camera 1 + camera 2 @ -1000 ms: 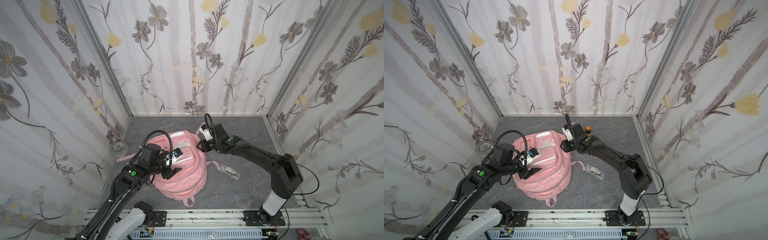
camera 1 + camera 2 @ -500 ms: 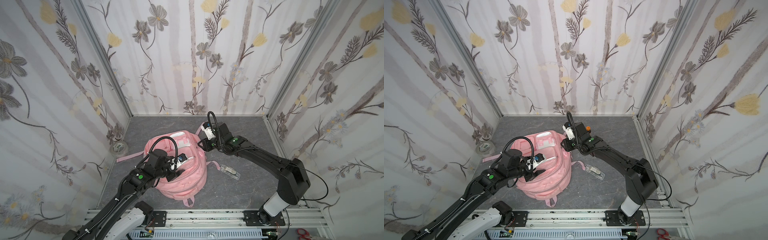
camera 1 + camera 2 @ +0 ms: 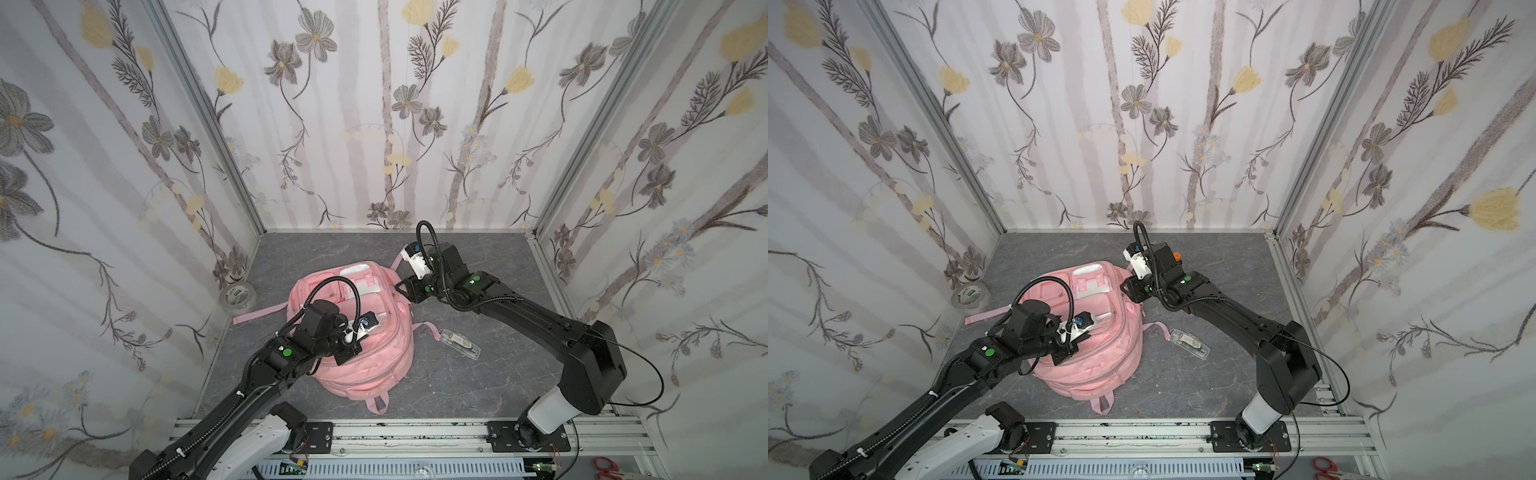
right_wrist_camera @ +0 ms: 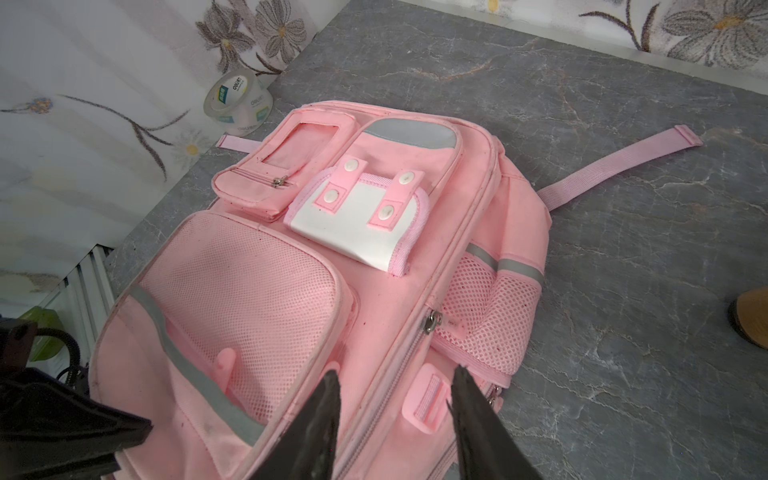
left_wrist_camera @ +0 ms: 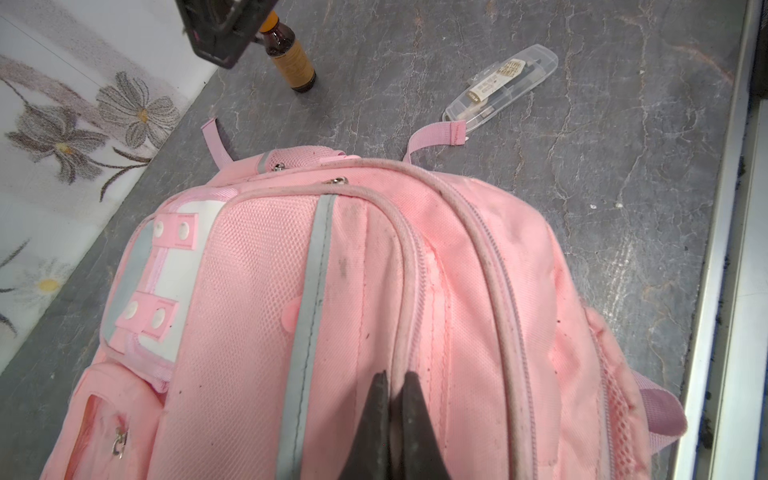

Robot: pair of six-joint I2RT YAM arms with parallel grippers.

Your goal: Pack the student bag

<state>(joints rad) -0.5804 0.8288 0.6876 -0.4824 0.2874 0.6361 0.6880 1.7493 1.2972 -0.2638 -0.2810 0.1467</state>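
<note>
Pinching piping [image 5: 409,291] of the student bag [image 3: 365,365], left-centre on counter [image 3: 478,395], left claw [image 5: 392,386] is closed on it, likely anchoring fabric; right claw [image 4: 395,374] hovers part-open over far-right zipper [image 4: 432,322], probably to tug it.

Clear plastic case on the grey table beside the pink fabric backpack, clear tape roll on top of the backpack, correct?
No: the clear tape roll sits on the grey table by the wall, not on the pink fabric backpack; both top views show it.
</note>
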